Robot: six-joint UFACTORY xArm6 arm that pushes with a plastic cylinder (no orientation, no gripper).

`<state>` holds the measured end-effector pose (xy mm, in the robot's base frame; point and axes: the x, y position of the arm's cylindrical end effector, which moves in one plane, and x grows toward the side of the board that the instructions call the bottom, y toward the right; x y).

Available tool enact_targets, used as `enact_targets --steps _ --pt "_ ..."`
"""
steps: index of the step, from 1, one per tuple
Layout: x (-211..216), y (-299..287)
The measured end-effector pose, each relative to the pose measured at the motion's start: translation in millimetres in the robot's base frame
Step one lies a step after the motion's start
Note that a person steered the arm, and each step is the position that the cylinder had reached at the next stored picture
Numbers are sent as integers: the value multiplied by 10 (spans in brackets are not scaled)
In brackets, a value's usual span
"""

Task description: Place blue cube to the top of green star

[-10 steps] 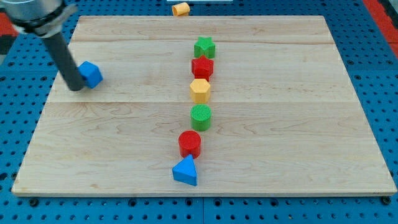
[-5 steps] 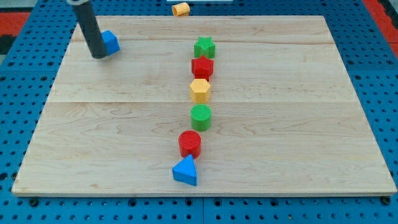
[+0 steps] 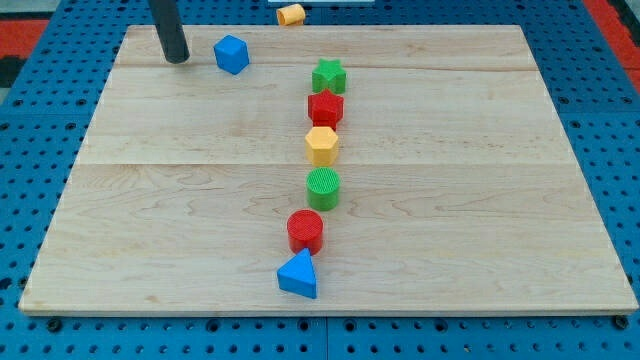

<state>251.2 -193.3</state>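
Note:
The blue cube (image 3: 231,54) lies near the board's top edge, left of centre. The green star (image 3: 328,76) heads a column of blocks at the board's middle; the cube is to its left and slightly higher. My tip (image 3: 177,59) rests on the board left of the blue cube, a short gap apart from it.
Below the star in a column: a red block (image 3: 325,107), a yellow block (image 3: 321,145), a green cylinder (image 3: 323,188), a red cylinder (image 3: 305,231), a blue triangle (image 3: 298,275). An orange cylinder (image 3: 291,14) lies off the wooden board (image 3: 480,200), at the view's top.
The blue cube has slid up and to the right, from the board's left side to near its top edge. My tip moved up and right behind it and is now apart from it.

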Motion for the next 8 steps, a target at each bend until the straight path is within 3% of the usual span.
enact_targets --steps 3,4,8 --pt "-2 1416" --pt "-188 1384" --pt "-80 1503"
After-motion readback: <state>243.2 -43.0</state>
